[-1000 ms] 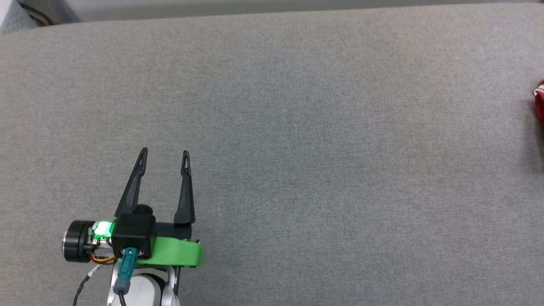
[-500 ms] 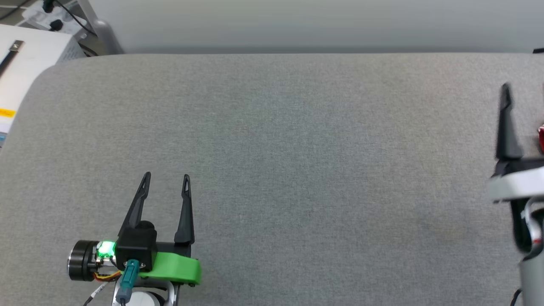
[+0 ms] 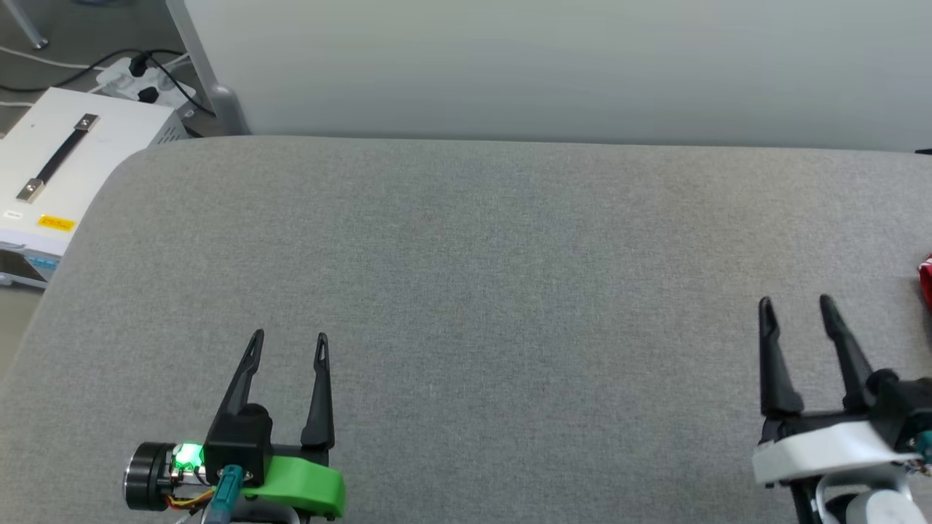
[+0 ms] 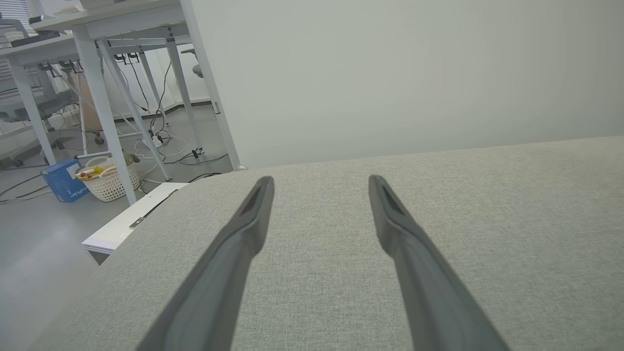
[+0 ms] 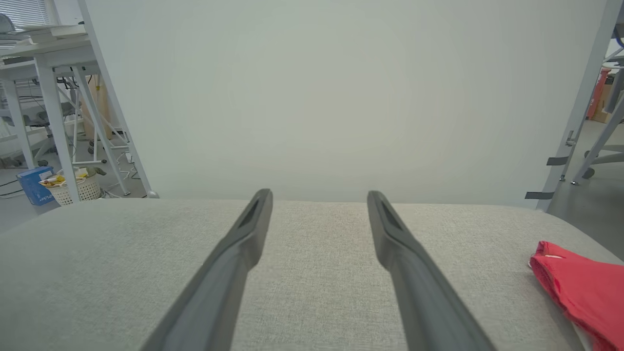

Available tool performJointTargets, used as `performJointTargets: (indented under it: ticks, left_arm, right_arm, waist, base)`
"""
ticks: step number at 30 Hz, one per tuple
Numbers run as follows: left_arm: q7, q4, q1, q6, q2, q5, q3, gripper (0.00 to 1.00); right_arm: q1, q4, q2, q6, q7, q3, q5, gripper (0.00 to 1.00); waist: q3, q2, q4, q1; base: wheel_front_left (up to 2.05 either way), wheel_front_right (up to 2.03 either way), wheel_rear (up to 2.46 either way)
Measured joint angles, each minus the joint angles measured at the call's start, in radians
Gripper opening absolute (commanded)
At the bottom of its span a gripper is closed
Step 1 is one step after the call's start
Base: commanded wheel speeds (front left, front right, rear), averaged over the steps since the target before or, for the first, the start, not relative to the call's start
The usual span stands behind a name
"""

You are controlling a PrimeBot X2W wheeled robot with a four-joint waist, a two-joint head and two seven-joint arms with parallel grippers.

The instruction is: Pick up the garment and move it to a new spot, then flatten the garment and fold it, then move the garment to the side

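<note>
The garment, red with a bit of white trim, lies folded near the right end of the grey padded table; the head view catches just a red sliver of the garment at its right edge. My right gripper hovers open at the lower right, a little to the left of the cloth and apart from it, with nothing between its fingers. My left gripper is open and empty at the lower left, far from the garment. Its own wrist view shows my left gripper over bare grey fabric.
A pale partition wall runs along the table's far edge. Off the rounded left end stands a white box with a strap handle, beside a power strip and cables. Desk legs and a basket stand on the floor further left.
The head camera has tilted up, bringing the wall and the white box into view. My right gripper has come into view and moved down-left to the lower right, staying open. The left gripper stays open.
</note>
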Motion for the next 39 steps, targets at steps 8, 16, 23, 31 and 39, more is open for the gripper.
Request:
performJointTargets:
  ticks: [8,16,23,31,39]
  left_arm:
    - [0.000,0.006,0.022,-0.014,-0.007,-0.002,0.004,1.00]
    - [0.000,0.008,0.031,-0.024,-0.011,-0.006,0.011,1.00]
    - [0.000,0.009,0.034,-0.033,-0.019,-0.006,0.019,1.00]
    - [0.002,0.009,0.035,-0.044,-0.029,-0.008,0.031,0.00]
    - [0.011,0.009,0.035,-0.044,-0.030,-0.008,0.031,0.00]
  right_arm:
    - [0.073,-0.012,0.012,0.000,0.000,0.001,0.002,1.00]
    - [0.116,-0.021,0.013,0.000,0.000,0.008,0.012,1.00]
    - [0.126,-0.024,0.014,0.000,0.000,0.018,0.018,1.00]
    - [0.127,-0.021,0.014,0.000,0.001,0.024,0.015,0.00]
    - [0.127,-0.021,0.014,0.000,0.008,0.025,0.013,0.00]
  waist:
    - [-0.034,0.0000,0.010,0.0000]
    - [-0.044,0.0000,0.023,0.0000]
    - [-0.044,0.0000,0.021,0.0000]
    - [-0.050,0.0000,0.018,0.0000]
    - [-0.050,0.0000,0.015,0.0001]
  base:
    - [0.00,0.00,0.00]
    - [0.00,0.00,0.00]
    - [0.00,0.00,0.00]
    - [0.00,0.00,0.00]
    - [0.00,0.00,0.00]
